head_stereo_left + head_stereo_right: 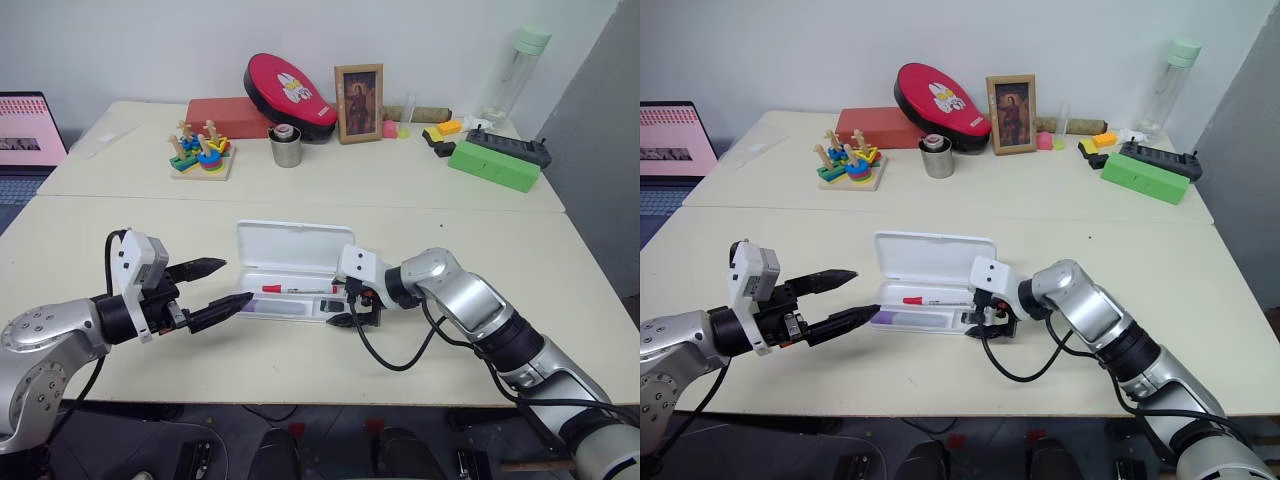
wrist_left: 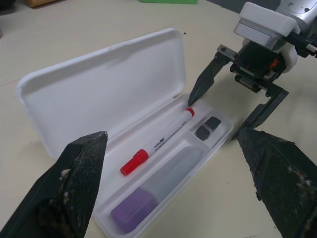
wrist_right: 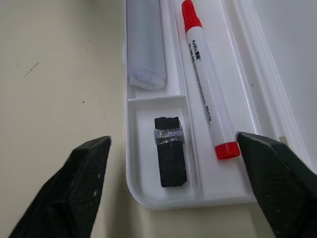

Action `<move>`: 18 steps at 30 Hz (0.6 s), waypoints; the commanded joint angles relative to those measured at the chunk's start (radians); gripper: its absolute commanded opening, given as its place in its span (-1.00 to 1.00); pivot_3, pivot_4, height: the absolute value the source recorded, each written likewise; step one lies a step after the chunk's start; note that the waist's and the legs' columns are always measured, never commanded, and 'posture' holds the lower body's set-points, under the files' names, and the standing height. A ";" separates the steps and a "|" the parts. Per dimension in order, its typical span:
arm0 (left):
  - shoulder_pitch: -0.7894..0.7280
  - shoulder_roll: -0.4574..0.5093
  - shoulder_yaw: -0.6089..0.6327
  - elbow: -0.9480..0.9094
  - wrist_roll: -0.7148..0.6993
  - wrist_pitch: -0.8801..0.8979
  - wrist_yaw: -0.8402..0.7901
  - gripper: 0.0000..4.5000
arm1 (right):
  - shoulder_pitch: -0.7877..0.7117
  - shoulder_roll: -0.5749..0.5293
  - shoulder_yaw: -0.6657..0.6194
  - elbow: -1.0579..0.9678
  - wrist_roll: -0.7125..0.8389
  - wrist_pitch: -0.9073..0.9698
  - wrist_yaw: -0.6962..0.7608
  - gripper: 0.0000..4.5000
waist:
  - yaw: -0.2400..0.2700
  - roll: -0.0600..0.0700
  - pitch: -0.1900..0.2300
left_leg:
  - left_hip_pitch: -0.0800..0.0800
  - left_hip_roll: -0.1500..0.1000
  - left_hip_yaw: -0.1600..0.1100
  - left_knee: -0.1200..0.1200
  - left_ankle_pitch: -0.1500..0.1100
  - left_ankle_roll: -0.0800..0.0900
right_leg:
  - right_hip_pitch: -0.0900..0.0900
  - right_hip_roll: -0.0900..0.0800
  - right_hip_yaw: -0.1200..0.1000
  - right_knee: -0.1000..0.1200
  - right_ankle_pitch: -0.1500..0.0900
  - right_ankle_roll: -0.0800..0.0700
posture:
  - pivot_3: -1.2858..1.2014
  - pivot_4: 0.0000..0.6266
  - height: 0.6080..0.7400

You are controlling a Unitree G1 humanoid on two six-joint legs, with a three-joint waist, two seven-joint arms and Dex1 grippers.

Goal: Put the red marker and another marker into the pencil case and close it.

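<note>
On the cream tabletop (image 1: 300,190) I see the pencil case (image 1: 290,245) lying open with the red marker (image 1: 298,289) and purple-capped marker (image 2: 158,191) inside, my left gripper (image 1: 218,285) spread at its nine o'clock, my right gripper (image 2: 230,111) spread at three o'clock.

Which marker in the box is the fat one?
The purple-capped marker, short and thick, in the pencil case. The red marker beside it is slim and longer.

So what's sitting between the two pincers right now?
The open pencil case, holding the red marker and the purple-capped marker, lies between the left pincer and right pincer in the eye views.
</note>
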 commanded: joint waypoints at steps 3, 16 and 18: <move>-0.021 -0.011 0.012 -0.028 -0.021 -0.001 0.021 1.00 | -0.055 0.004 -0.105 -0.074 0.076 0.009 0.046 0.97 | 0.000 0.000 0.000 | 0.000 0.000 0.000 0.000 0.000 0.000 | 0.000 0.000 0.000 0.000 0.000 0.000 | 0.03 -0.52 1.00; -0.140 -0.132 0.079 0.008 -0.105 0.020 0.220 1.00 | -0.411 0.168 -0.333 0.316 0.130 0.038 -0.163 0.54 | -0.001 -0.001 -0.001 | 0.001 0.000 -0.001 0.000 0.000 0.000 | 0.005 0.000 -0.001 0.001 0.000 0.000 | 0.03 -0.52 1.00; -0.144 -0.140 0.087 0.008 -0.119 0.027 0.241 1.00 | -0.447 0.195 -0.322 0.409 0.092 0.003 -0.207 0.37 | 0.000 -0.001 -0.001 | 0.001 0.000 -0.001 0.000 0.000 0.000 | 0.005 0.000 0.000 0.000 0.000 0.000 | 0.03 -0.52 1.00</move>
